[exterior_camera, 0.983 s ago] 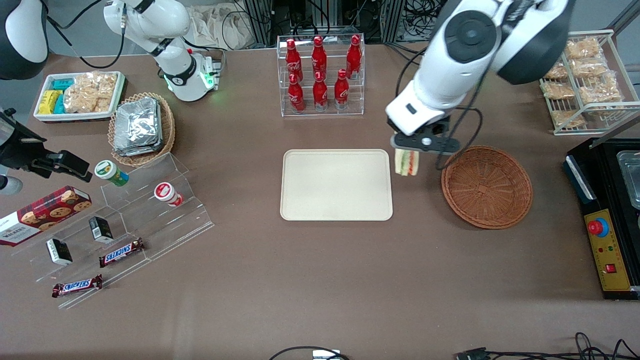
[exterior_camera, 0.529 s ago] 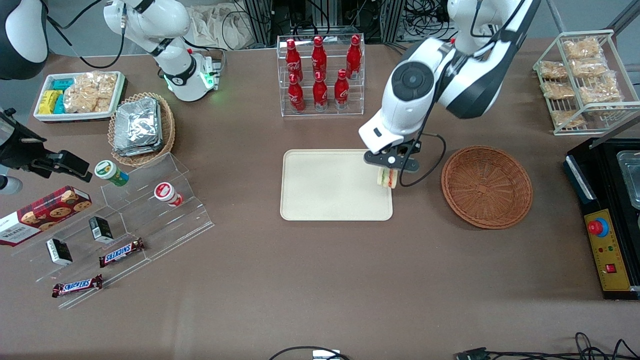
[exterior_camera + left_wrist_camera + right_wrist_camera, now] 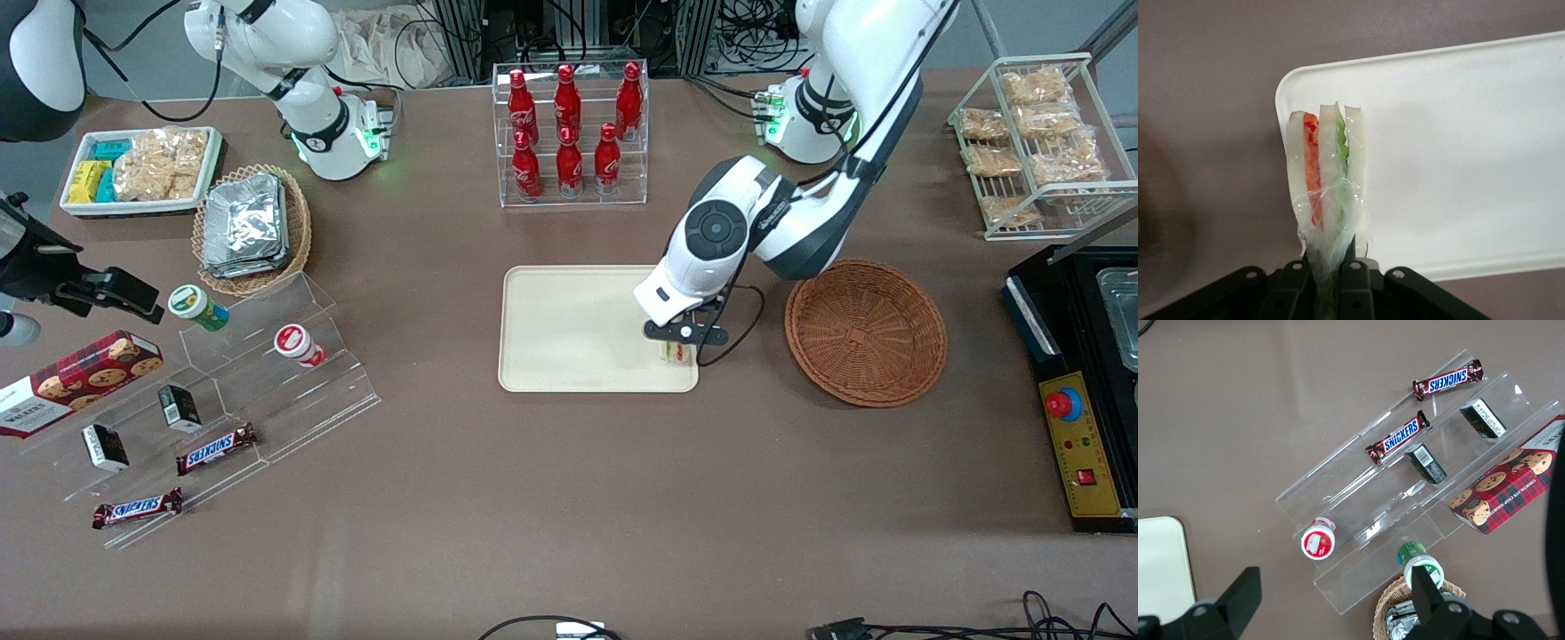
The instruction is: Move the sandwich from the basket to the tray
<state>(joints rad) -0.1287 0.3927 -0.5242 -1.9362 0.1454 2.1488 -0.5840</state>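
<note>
My left gripper point(image 3: 677, 345) is shut on the sandwich point(image 3: 676, 352), a clear-wrapped wedge of pale bread with red and green filling stripes. It hangs low over the corner of the cream tray point(image 3: 569, 329) that lies nearest the basket and the front camera. In the left wrist view the sandwich point(image 3: 1327, 175) stands on end between the black fingers point(image 3: 1355, 288) of the gripper point(image 3: 1329, 267), over the tray's point(image 3: 1458, 153) rounded corner. The round reddish-brown wicker basket point(image 3: 865, 332) sits beside the tray toward the working arm's end, with nothing in it.
A clear rack of red bottles point(image 3: 570, 133) stands farther from the camera than the tray. A wire rack of snack bags point(image 3: 1036, 142) and a black control box point(image 3: 1080, 391) sit at the working arm's end. Stepped acrylic shelves point(image 3: 222, 391) with snacks and a foil-packet basket point(image 3: 251, 228) lie toward the parked arm's end.
The left gripper carried the sandwich from the gap between basket and tray over the tray's edge, moving nearer the camera and lower, down to the tray's near corner.
</note>
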